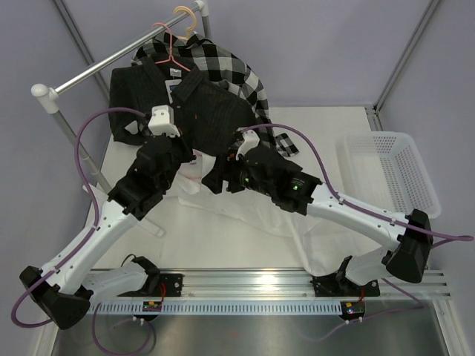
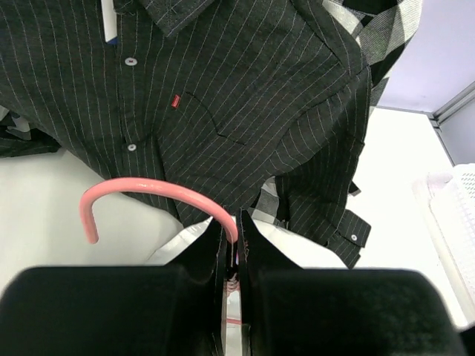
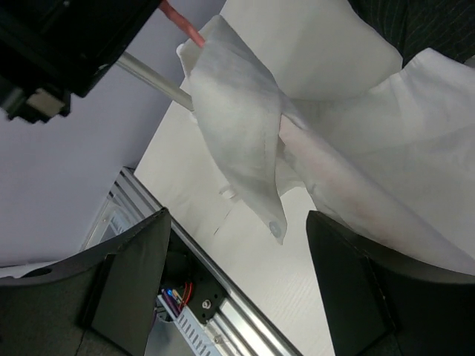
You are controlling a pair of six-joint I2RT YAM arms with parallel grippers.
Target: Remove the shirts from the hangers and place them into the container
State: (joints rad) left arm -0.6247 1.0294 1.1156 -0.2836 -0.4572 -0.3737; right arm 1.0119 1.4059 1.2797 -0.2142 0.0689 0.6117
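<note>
Three shirts show: one white shirt [image 3: 245,119], one dark striped shirt [image 2: 260,96] and one checked shirt [image 1: 223,63]. The hangers also number three: a first pink hanger [image 1: 169,46] up by the rail [image 1: 96,67], a second pink hanger [image 2: 148,189] and one beige hanger [image 1: 185,18] (only its hook is visible). There is one white basket [image 1: 404,159], one rail, and two arms, the left arm [image 1: 96,230] and the right arm [image 1: 356,215].

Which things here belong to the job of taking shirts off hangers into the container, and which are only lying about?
For the job:
plain white cloth shirt
dark thin-striped shirt
black-and-white checked shirt
thin pink wire hanger
pale beige hanger
white rectangular lattice plastic basket

Just there:
silver metal rail
aluminium track under the arm bases
</note>
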